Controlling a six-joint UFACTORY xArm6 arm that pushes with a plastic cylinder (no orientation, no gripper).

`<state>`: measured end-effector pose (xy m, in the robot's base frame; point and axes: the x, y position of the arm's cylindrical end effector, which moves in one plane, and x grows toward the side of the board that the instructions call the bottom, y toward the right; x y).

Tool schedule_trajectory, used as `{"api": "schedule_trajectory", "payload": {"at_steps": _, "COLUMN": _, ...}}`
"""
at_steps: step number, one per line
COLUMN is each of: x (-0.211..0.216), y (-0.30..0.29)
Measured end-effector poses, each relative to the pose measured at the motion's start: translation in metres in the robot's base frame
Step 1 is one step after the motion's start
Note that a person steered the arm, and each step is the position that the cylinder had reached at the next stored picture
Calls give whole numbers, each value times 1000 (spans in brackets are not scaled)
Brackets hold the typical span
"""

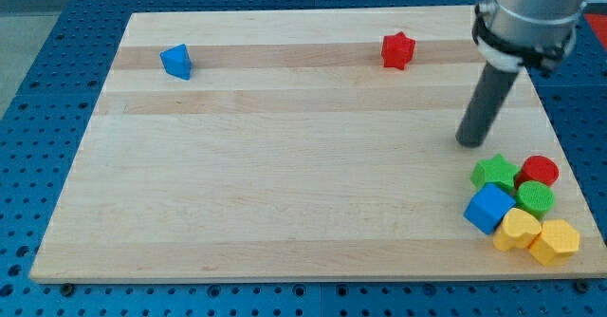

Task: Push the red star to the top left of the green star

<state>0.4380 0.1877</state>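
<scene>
A: Where is my tip (469,142) seen, and in what state?

B: It is seen near the view's right edge of the wooden board (285,213), at the lower end of a dark rod that slants down from a grey collar at the view's top right. No jaws are carried, so nothing is spread, pressed together or pinched; the tip is bare and no block is touched by it.

A: What is found closest to it?

B: The green star (496,173) is found just below it and slightly toward the view's right, near but apart. Beyond the star a tight cluster is packed: a red cylinder (540,170) to the star's right, a green cylinder (536,197) below that, a blue cube (488,209) under the star, and two yellow blocks, one yellow heart-like block (518,230) and one yellow hexagonal block (555,241), farthest toward the view's bottom right.

A: And the red star (398,50)?

B: It is placed above the tip and to its left, well apart, on the darker strip of wood near the board's top edge. It is thereby set up and left of the green star, though at a distance.

A: Anything farther out?

B: A blue block (176,61), its shape not clearly made out, is seen far to the tip's left on the same strip.
</scene>
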Motion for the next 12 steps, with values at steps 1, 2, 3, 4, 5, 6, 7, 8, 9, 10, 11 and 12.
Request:
{"api": "schedule_trajectory", "payload": {"at_steps": 1, "x": -70, "y": 0}}
{"api": "schedule_trajectory", "payload": {"at_steps": 2, "x": -122, "y": -7}}
{"api": "schedule_trajectory", "payload": {"at_steps": 3, "x": -143, "y": -8}}
{"api": "schedule_trajectory", "payload": {"at_steps": 4, "x": -169, "y": -47}}
{"api": "schedule_trajectory", "payload": {"at_steps": 5, "x": -173, "y": -105}}
{"api": "schedule_trajectory", "payload": {"at_steps": 6, "x": -146, "y": -151}}
{"api": "schedule_trajectory", "payload": {"at_steps": 7, "x": -113, "y": -154}}
{"api": "schedule_trajectory", "payload": {"at_steps": 8, "x": -142, "y": -154}}
{"api": "schedule_trajectory", "payload": {"at_steps": 9, "x": -183, "y": -141}}
{"api": "schedule_trajectory", "payload": {"at_steps": 10, "x": -179, "y": -105}}
{"api": "schedule_trajectory", "payload": {"at_steps": 11, "x": -147, "y": -93}}
{"api": "schedule_trajectory", "payload": {"at_steps": 12, "x": -100, "y": -94}}
